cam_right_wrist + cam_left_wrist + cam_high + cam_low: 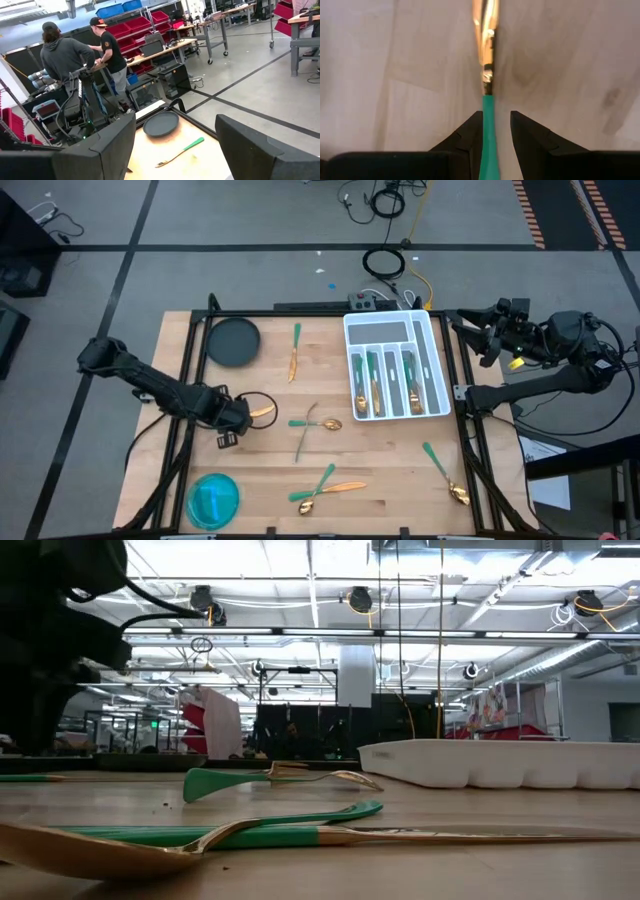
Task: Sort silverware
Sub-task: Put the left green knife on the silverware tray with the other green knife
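Note:
The silverware has gold heads and teal handles. One piece (262, 410) lies ahead of my left gripper (236, 418), at the table's left side. In the left wrist view its teal handle (489, 135) runs between my open fingers and its gold head (485, 30) points away over the wood. Two crossed pieces (315, 425) lie mid-table and two more (325, 488) near the front edge. A spoon (445, 472) lies front right and a fork (295, 350) at the far side. Several pieces sit in the white tray (432, 330). My right gripper (490, 330) waits open beyond the table's right edge. My left gripper has the piece's teal handle (488, 125) between its two fingers, lying along them. One finger (470, 137) stands right against the handle, and a narrow gap shows to the other finger (530, 142). Whether the piece is off the table, I cannot tell.
A black round plate (233, 340) sits at the far left corner and a blue bowl (213, 498) at the near left corner. A dark cable loops around the left gripper. People stand at benches beyond the table in the right wrist view.

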Action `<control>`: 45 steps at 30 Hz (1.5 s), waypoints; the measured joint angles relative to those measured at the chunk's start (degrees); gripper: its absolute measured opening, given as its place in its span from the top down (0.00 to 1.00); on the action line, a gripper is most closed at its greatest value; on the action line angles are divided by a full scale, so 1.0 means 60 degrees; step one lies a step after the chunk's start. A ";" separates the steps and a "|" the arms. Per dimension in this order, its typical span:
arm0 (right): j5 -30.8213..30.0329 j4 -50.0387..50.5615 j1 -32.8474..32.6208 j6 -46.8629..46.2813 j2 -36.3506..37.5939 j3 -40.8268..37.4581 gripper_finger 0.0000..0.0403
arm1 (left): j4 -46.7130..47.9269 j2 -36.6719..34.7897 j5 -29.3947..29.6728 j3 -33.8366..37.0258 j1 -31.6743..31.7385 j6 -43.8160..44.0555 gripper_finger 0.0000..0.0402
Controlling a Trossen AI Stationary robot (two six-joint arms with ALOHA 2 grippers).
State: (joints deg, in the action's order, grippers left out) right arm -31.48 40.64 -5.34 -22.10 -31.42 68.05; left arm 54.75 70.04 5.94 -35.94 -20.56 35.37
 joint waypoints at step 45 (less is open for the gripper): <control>0.0047 0.0000 0.0000 0.0410 0.0000 -0.0004 0.34 | -0.0689 -0.0597 -0.0919 0.1122 0.1302 0.2054 0.61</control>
State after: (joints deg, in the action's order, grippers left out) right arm -31.20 40.64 -5.34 -19.64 -31.42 68.03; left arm 50.62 66.46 0.43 -29.21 -12.75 47.69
